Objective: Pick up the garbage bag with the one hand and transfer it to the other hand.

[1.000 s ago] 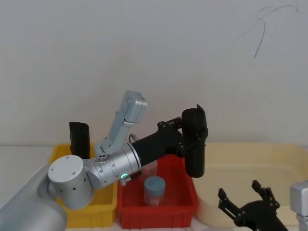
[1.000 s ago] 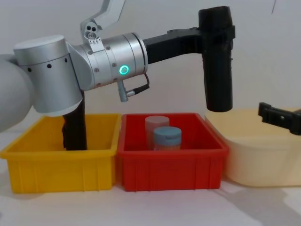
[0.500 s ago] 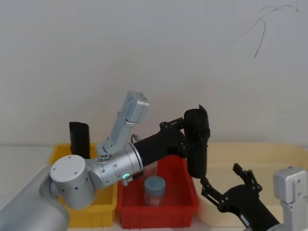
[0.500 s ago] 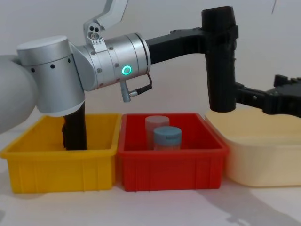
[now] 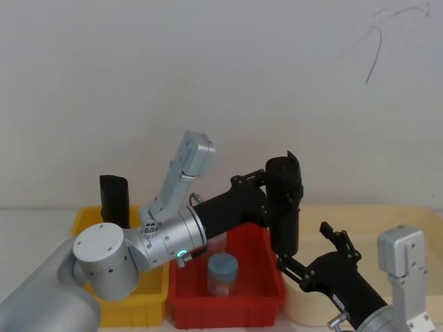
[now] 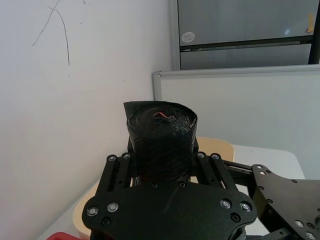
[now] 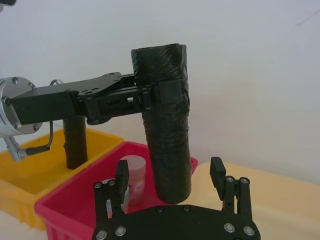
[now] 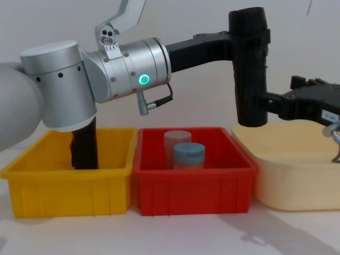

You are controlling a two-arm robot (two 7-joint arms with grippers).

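Head view: the left end effector (image 5: 275, 198) is clamped on the upper part of the bag (image 5: 284, 225), which hangs upright in the air over the right edge of the red bin (image 5: 228, 304). The right end effector (image 5: 308, 250) reaches up from the lower right, fingers spread, at the bag's lower end. A slim roll (image 5: 114, 200) stands in the yellow bin (image 5: 131, 308). Left wrist view: the left end effector (image 6: 162, 172) has its fingers shut against both sides of the bag (image 6: 161, 135). Right wrist view: the right end effector (image 7: 170, 177) is open, and the bottom of the bag (image 7: 167, 145) sits between its fingers; whether they touch is unclear. Chest view: the bag (image 8: 249, 74) hangs clear of the bins, gripped high by the left end effector (image 8: 247, 40), while the right end effector (image 8: 279, 98) meets its lower end above the cream tub (image 8: 297, 180).
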